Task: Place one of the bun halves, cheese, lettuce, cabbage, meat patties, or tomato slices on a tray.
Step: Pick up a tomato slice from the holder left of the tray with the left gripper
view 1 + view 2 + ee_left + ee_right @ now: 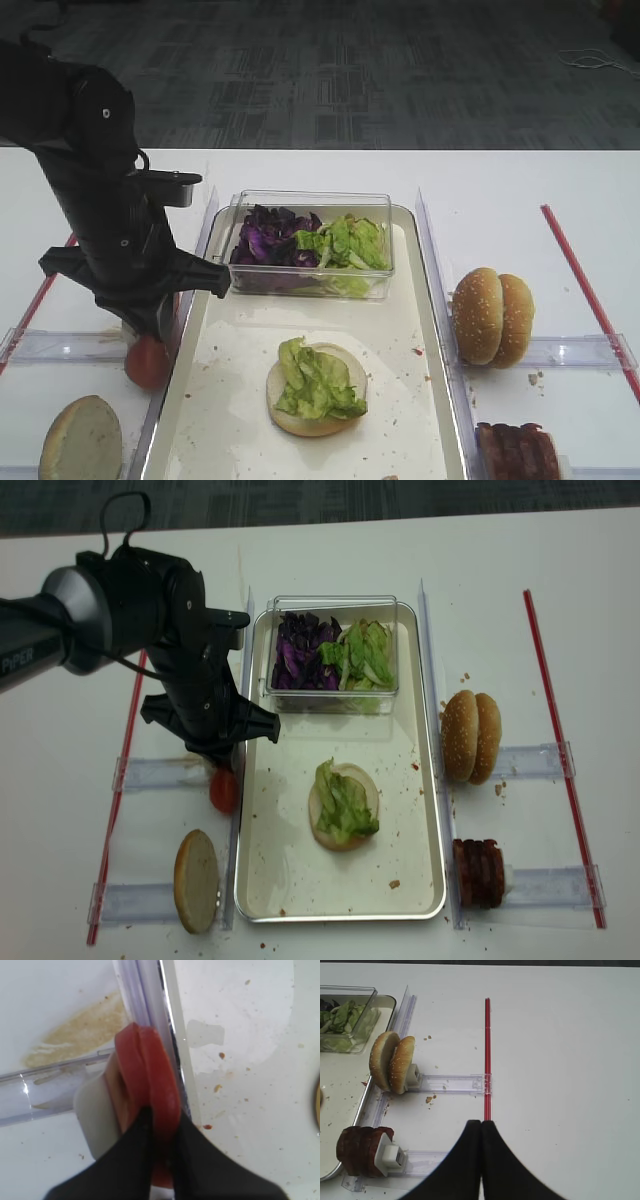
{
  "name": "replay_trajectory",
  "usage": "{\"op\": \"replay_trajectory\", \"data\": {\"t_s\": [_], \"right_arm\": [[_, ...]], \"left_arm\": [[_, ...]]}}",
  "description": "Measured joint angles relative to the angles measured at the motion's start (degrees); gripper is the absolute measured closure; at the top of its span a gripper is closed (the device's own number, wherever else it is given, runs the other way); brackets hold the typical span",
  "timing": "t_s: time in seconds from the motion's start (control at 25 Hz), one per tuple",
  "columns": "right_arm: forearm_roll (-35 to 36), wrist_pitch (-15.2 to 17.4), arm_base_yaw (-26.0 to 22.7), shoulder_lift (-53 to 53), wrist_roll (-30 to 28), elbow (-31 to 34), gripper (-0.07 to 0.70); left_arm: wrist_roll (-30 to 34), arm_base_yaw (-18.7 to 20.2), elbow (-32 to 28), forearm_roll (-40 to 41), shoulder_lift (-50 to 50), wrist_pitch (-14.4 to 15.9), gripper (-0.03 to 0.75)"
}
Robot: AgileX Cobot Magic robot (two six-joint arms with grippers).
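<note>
Where the left gripper (159, 1135) pinches, tomato slices (147, 1080) stand.

2 overheads share tray (436, 330); wrists close.

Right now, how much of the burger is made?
Done: a bun half lies on the tray with lettuce on top. In hand: the left pincer is shut on a tomato slice beside the tray. Left: putting the tomato on. The right pincer is shut on nothing.
</note>
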State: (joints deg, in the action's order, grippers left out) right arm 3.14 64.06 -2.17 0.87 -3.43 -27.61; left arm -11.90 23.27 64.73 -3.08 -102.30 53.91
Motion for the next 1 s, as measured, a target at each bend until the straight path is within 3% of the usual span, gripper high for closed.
{"op": "replay_trajectory", "data": {"t_s": [0.72, 0.84, 1.0], "right_arm": [[0.0, 0.0, 0.0, 0.0, 0.0, 0.0, 0.6], [0.0, 0.0, 0.0, 0.0, 0.0, 0.0, 0.6], [0.0, 0.0, 0.0, 0.0, 0.0, 0.0, 0.6]], "left_arm": [[1.5, 0.0, 0.0, -0.5, 9.7, 2.3, 0.647], [7.2, 0.0, 0.0, -7.0, 9.7, 2.4, 0.647], [20.0, 0.4, 0.0, -22.7, 9.7, 4.3, 0.648]]}}
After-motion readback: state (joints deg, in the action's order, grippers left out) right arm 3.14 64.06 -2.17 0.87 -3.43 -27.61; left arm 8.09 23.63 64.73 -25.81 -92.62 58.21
